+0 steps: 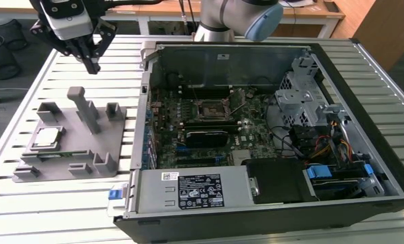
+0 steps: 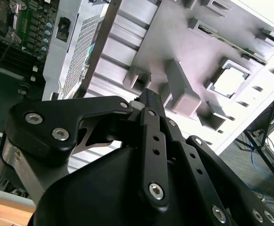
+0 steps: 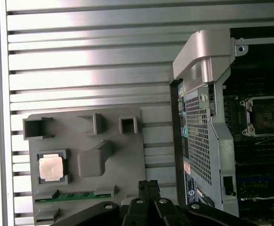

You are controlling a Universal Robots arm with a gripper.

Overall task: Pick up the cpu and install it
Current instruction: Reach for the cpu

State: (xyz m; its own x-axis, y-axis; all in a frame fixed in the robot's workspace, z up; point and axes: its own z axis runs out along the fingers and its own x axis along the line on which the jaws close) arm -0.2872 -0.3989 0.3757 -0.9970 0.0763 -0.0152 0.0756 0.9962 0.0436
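The end effector [image 1: 92, 67] is hovering over the table [image 1: 73, 203] with its fingers pressed together and empty, well apart from the cpu [image 1: 47, 137] lying in the grey fixture [image 1: 117, 140], so descending unopened or off-centre is risking knocking the chip askew.

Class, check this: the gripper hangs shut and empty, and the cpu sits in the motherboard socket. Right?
No. The exterior view shows the cpu resting in the grey fixture, not in the motherboard socket. The gripper does hang shut and empty.
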